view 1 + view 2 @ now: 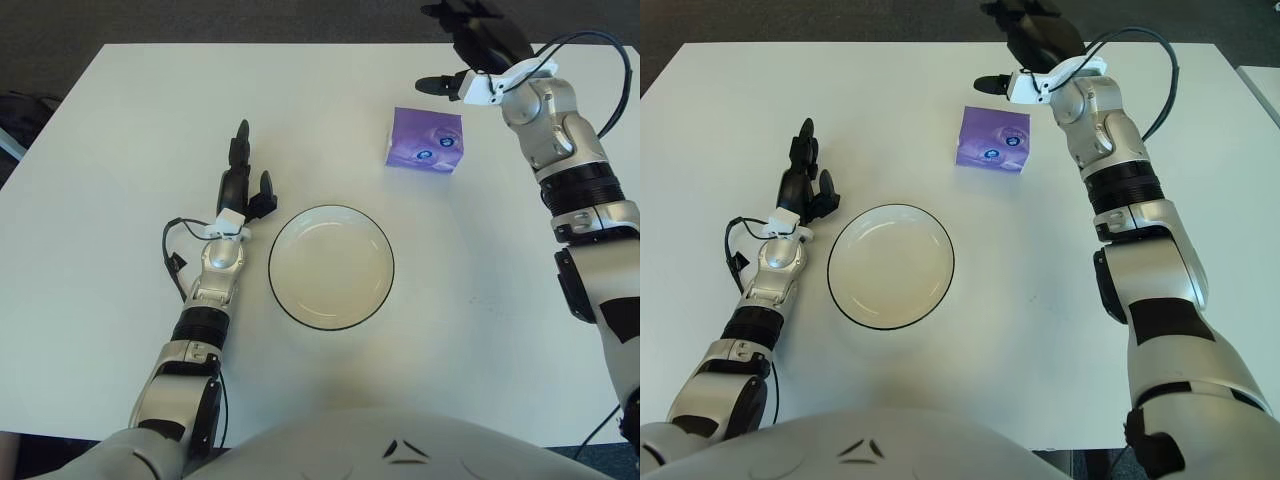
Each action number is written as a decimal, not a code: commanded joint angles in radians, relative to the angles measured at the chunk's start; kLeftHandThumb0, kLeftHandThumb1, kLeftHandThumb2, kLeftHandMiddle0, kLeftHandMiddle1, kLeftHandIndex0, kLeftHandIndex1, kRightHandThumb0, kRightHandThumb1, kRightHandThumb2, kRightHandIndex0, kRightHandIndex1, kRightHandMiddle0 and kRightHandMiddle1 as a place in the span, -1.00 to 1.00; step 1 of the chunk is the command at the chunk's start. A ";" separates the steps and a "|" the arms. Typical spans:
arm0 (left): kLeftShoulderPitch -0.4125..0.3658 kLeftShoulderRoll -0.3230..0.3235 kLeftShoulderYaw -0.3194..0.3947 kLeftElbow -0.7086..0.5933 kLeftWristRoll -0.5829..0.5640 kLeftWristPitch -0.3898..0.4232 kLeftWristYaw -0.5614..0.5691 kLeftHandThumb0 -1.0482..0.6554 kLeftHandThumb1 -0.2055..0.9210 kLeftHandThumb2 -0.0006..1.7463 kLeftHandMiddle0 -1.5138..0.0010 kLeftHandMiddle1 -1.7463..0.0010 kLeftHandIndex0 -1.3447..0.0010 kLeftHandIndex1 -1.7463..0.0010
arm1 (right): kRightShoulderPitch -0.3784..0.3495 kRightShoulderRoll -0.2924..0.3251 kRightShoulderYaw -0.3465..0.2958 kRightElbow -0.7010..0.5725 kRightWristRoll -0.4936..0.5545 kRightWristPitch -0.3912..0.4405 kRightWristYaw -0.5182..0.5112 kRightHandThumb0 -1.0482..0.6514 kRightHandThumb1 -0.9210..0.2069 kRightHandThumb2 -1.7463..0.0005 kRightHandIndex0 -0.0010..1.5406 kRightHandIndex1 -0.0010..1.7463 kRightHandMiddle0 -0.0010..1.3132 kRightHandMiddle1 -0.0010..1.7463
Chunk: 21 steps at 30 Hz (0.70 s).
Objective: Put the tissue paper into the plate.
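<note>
Purple tissue box sits on the table, beyond and right of the empty plate, apart from it; right hand hovers just past it, fingers spread, holding nothing; left hand shows left of plate, fingers extended.

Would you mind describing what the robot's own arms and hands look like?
Both arms are silver-grey metal segments joined by black ribbed collars, with black panels on the upper sections. The left hand and right hand have black fingers on a white wrist bracket. A thin black cable loops beside the left forearm; a thicker one arcs over the right forearm. No markings show.
</note>
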 commanded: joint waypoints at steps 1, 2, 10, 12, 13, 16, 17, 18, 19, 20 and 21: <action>0.141 -0.044 -0.031 0.135 0.019 -0.020 0.007 -0.74 1.00 0.03 0.84 1.00 1.00 0.76 | 0.000 0.036 0.040 0.055 -0.019 -0.046 -0.044 -0.86 -1.00 0.32 -0.88 -0.88 -1.00 -0.60; 0.141 -0.044 -0.031 0.137 0.019 -0.020 0.007 -0.74 1.00 0.03 0.84 1.00 1.00 0.76 | 0.006 0.046 0.050 0.069 -0.020 -0.054 -0.051 -0.86 -1.00 0.32 -0.88 -0.88 -1.00 -0.61; 0.147 -0.049 -0.034 0.138 0.019 -0.026 0.006 -0.75 1.00 0.02 0.84 1.00 1.00 0.76 | -0.001 0.078 0.093 0.169 -0.024 -0.097 -0.096 -0.83 -1.00 0.29 -0.88 -0.89 -1.00 -0.59; 0.150 -0.051 -0.036 0.134 0.020 -0.027 0.007 -0.75 1.00 0.02 0.84 0.99 1.00 0.76 | -0.010 0.086 0.103 0.207 -0.026 -0.106 -0.107 -0.82 -1.00 0.30 -0.87 -0.89 -1.00 -0.55; 0.151 -0.051 -0.037 0.133 0.021 -0.027 0.007 -0.75 1.00 0.02 0.83 0.99 1.00 0.76 | -0.013 0.088 0.107 0.220 -0.027 -0.109 -0.112 -0.82 -1.00 0.30 -0.86 -0.89 -1.00 -0.55; 0.156 -0.051 -0.039 0.127 0.023 -0.026 0.007 -0.75 1.00 0.02 0.83 0.99 1.00 0.76 | -0.025 0.093 0.116 0.250 -0.029 -0.115 -0.118 -0.82 -1.00 0.30 -0.85 -0.88 -1.00 -0.52; 0.157 -0.051 -0.040 0.124 0.024 -0.025 0.007 -0.75 1.00 0.01 0.83 0.99 1.00 0.76 | -0.028 0.096 0.120 0.262 -0.030 -0.115 -0.121 -0.82 -1.00 0.30 -0.85 -0.88 -1.00 -0.52; 0.159 -0.050 -0.042 0.121 0.026 -0.023 0.007 -0.76 1.00 0.01 0.83 0.99 1.00 0.77 | -0.032 0.098 0.125 0.275 -0.032 -0.115 -0.125 -0.81 -1.00 0.30 -0.85 -0.88 -1.00 -0.52; 0.160 -0.049 -0.043 0.118 0.027 -0.021 0.007 -0.76 1.00 0.01 0.83 0.99 1.00 0.77 | -0.034 0.100 0.129 0.284 -0.033 -0.115 -0.128 -0.80 -1.00 0.30 -0.85 -0.89 -1.00 -0.52; 0.163 -0.049 -0.044 0.114 0.029 -0.018 0.007 -0.76 1.00 0.01 0.83 0.99 1.00 0.77 | -0.036 0.102 0.134 0.297 -0.036 -0.116 -0.134 -0.80 -1.00 0.30 -0.85 -0.89 -1.00 -0.52; 0.164 -0.048 -0.045 0.111 0.030 -0.016 0.007 -0.77 1.00 0.01 0.83 0.99 1.00 0.77 | -0.038 0.104 0.137 0.306 -0.037 -0.117 -0.139 -0.79 -1.00 0.30 -0.85 -0.89 -1.00 -0.54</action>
